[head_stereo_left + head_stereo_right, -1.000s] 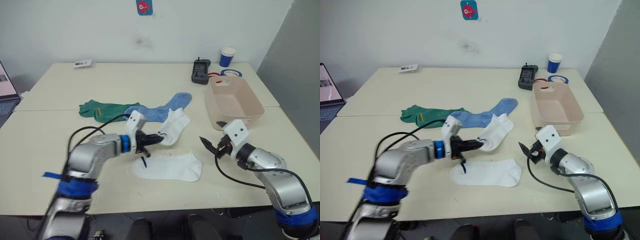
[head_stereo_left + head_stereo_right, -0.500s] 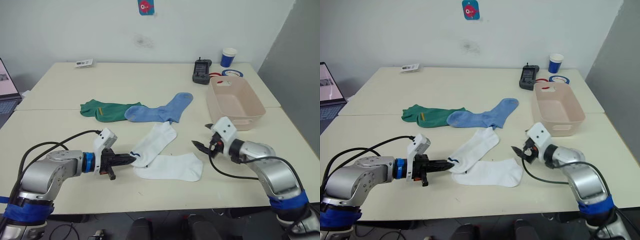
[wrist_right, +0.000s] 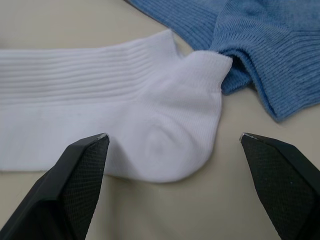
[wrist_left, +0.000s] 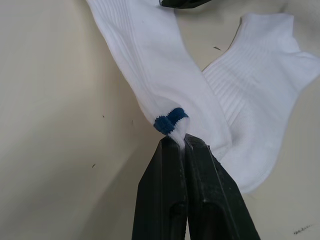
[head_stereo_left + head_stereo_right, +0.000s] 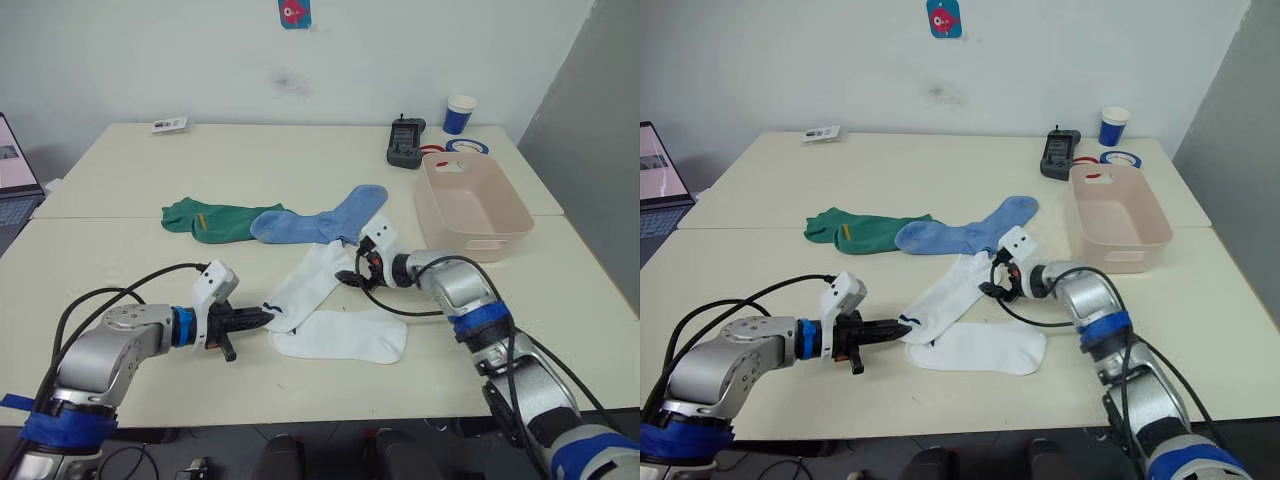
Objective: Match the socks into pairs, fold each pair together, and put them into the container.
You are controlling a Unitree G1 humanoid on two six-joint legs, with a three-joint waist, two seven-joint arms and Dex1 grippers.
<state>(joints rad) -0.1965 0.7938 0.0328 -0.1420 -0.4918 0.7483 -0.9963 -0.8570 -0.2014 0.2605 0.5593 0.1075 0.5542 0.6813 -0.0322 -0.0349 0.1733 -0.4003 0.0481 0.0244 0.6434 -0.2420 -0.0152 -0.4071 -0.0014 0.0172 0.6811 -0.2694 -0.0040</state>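
The broad cream-coloured counter carries everything. The pale beige-pink rectangular plastic tub with rounded corners and a cut-out handle slot sits beyond and to the outer side of the right fingers, with nothing visible inside it.

Two soft white ankle socks lie between the two arms. The flat white sock rests nearer the counter's front edge, just ahead of the left fingers. The stretched white sock runs diagonally from the left fingers to the right ones, its lower end lapping over the flat one. The left gripper has its black fingers pressed together on the stretched sock's toe, right at a small blue band. The right gripper hovers at the other end of that sock, its black fingers spread wide to either side of the heel, not touching it.

Just beyond the right fingers lies a light blue ankle sock, its edge meeting the white heel. Farther along, past the left fingers, is a dark green ankle sock with a small yellow mark, partly overlapped by the blue.

Far behind the tub stand a black handheld device and a blue-and-white paper cup.
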